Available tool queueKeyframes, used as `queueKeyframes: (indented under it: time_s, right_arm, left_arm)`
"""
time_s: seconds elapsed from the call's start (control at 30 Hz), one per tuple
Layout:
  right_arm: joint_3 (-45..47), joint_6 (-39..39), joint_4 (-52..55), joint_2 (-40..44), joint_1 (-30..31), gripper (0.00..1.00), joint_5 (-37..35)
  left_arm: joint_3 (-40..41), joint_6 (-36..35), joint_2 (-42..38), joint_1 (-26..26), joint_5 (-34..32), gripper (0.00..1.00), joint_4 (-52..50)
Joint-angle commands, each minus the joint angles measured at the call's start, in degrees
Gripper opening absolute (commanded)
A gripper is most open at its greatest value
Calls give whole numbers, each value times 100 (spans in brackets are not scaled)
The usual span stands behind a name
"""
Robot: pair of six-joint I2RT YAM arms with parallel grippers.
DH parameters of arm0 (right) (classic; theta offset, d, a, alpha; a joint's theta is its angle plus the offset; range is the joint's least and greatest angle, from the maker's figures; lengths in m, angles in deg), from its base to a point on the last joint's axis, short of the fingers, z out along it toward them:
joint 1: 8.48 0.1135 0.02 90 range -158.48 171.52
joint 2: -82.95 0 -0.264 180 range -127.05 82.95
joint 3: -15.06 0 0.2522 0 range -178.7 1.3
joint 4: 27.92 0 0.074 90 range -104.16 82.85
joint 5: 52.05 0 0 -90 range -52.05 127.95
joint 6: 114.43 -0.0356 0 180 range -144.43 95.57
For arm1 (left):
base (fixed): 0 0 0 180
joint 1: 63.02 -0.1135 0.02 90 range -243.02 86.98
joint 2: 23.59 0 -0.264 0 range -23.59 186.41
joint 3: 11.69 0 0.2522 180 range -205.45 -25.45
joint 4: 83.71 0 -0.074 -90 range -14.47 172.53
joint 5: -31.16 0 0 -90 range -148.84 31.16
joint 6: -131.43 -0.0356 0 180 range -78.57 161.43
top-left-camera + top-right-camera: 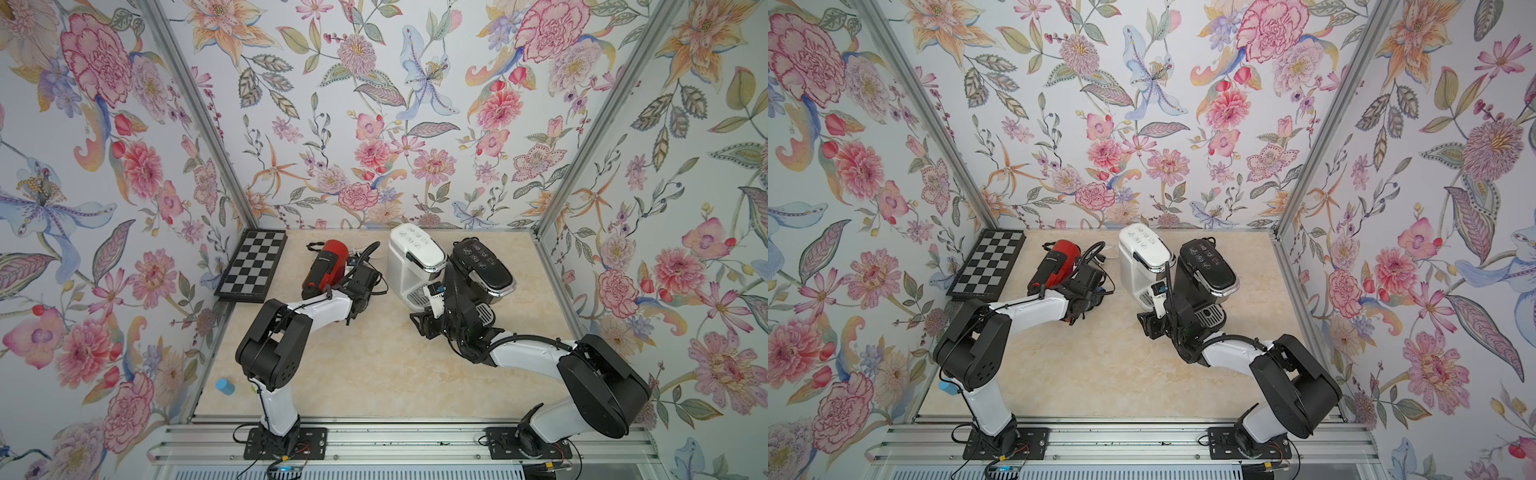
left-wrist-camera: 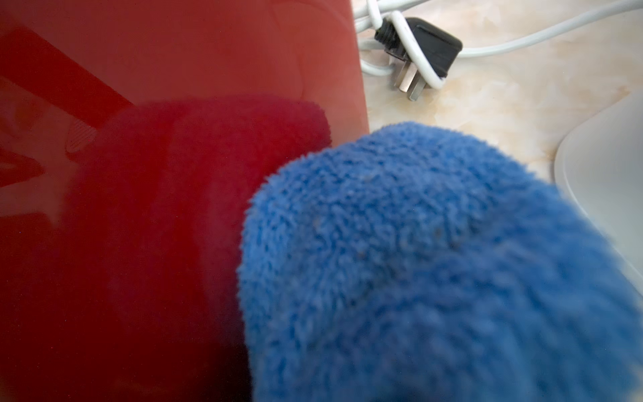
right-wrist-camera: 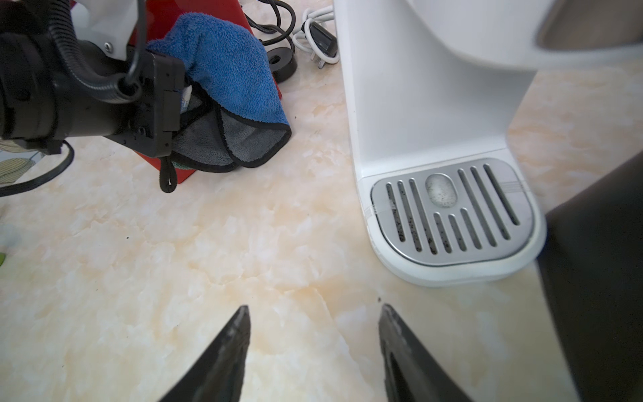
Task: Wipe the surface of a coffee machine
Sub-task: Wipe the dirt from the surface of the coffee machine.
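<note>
One hard push from my left gripper (image 3: 184,104), shut tight on the blue cloth (image 2: 417,261), could tip the red coffee machine (image 2: 174,69) just ahead.

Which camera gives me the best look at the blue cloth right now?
Right wrist view: the blue cloth shows nearly whole, draped against the red coffee machine. Left wrist view gives only a blurred close-up; both top views hide almost all of it.

Three coffee machines, red (image 1: 329,261), white (image 1: 415,249), black (image 1: 482,262), one blue cloth (image 3: 229,59), one chessboard (image 1: 253,264), one blue cylinder (image 1: 225,386), perhaps two cords (image 2: 522,45)
</note>
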Motion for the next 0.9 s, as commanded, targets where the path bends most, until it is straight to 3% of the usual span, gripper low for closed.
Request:
queueKeyframes:
  time_s: [0.0,0.4,0.6,0.87]
  right_arm:
    - [-64,-59,-32,-66,-17,60,64]
    - [-73,-68,-36,-68,-5,60,72]
    - [-73,-48,-19,-57,-18,60,48]
    - [-46,-50,-10,11,-33,60,28]
  left_arm:
    - [-302,-133,-264,69,-862,0,-432]
    - [-2011,-1116,439,156,-2561,0,-1175]
    - [-2444,-1400,961,-80,-2242,0,-962]
    - [-2272,-1005,1387,-200,-1781,0,-1253]
